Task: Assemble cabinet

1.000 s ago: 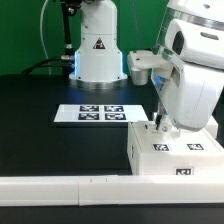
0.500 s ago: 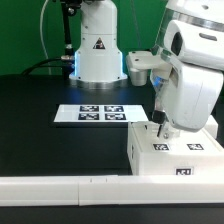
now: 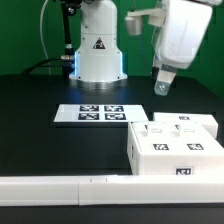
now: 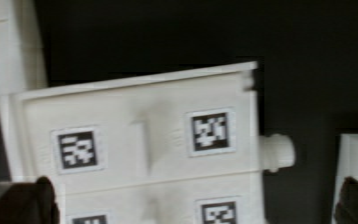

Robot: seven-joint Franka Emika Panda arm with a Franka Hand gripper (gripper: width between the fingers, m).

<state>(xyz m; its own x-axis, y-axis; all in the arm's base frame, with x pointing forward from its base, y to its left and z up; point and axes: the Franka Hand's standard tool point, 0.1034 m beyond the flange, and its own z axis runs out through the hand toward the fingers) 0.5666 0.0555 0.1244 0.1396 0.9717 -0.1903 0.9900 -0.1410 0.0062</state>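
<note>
The cabinet (image 3: 175,147) is a large white box with black-and-white tags, lying on the black table at the exterior view's lower right. My gripper (image 3: 161,87) hangs in the air a short way above its far left corner, apart from it. In the wrist view the cabinet's tagged face (image 4: 149,135) fills the middle, with a small round peg (image 4: 279,150) on its side. My gripper (image 4: 190,205) is open and empty, with one dark fingertip (image 4: 23,200) at each edge of the view and the cabinet a short way below.
The marker board (image 3: 100,114) lies flat on the table to the left of the cabinet. A long white rail (image 3: 60,187) runs along the front edge and also shows in the wrist view (image 4: 11,45). The robot base (image 3: 98,50) stands at the back.
My gripper was down at the cabinet's top a second ago. It has risen straight up and now hangs clear above it, empty. The cabinet has not moved.
</note>
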